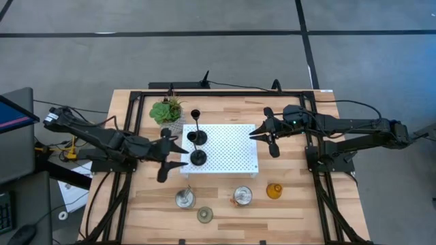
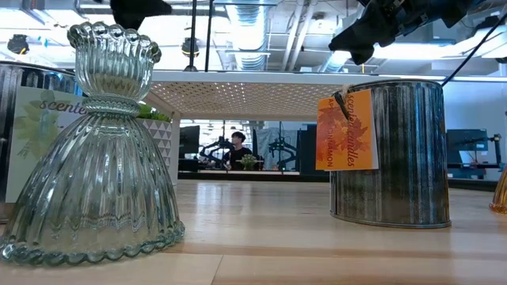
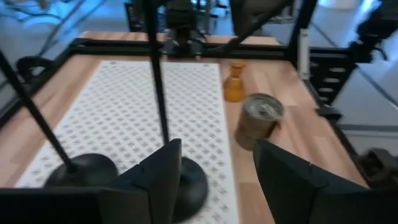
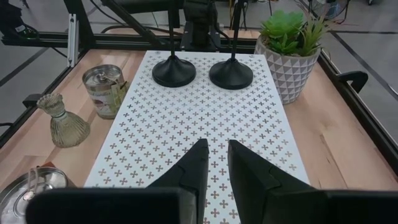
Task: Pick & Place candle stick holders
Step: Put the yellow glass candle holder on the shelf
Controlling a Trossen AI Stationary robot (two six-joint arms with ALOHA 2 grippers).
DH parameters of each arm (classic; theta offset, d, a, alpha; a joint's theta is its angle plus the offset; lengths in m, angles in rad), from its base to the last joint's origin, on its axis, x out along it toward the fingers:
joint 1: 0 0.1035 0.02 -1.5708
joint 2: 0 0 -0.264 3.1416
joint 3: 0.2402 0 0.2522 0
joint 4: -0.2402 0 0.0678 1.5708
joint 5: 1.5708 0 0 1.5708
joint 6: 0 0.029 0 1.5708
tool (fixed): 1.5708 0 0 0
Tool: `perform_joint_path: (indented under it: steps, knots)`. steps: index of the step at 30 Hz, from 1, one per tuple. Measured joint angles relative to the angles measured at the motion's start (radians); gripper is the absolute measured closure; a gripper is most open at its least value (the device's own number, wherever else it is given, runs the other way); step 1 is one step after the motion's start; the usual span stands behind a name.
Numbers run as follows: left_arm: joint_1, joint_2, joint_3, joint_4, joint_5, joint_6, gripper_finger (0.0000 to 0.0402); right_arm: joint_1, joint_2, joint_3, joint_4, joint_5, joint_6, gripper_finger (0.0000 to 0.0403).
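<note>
Wooden table (image 1: 300, 211): two black candle holders (image 1: 198, 158) stand on the white platform (image 1: 231, 150) just beside the half-open, empty left gripper (image 1: 178, 155); top-heavy, best gripped by the rigid stem; right gripper (image 1: 257, 134) nearly closed, empty.

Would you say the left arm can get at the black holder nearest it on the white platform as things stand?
Probably yes. The left gripper is open right beside that black holder on the white platform, its round base showing between the fingers in the wrist view, with nothing between them.

Two stemmed holders (image 1: 197, 147) on platform (image 1: 231, 150) (plant (image 1: 167, 111) beside); four holders (image 1: 235, 196) on table (image 1: 306, 211).
</note>
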Motion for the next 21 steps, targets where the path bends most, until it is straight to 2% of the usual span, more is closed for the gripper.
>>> perform_joint_path:
  steps: [8, 21]
  knots:
    - [-0.012, -0.016, 0.0, -0.005, 0.146, 0.0, 0.0206, 0.0, 0.0, 0.0, 0.0, 0.0, 0.0, 0.0349]
    - [-0.012, 0.075, 0.0, 0.009, 0.155, 0.0, 0.0206, 0.006, 0.0, 0.0, -0.001, 0.0, 0.073, 0.0349]
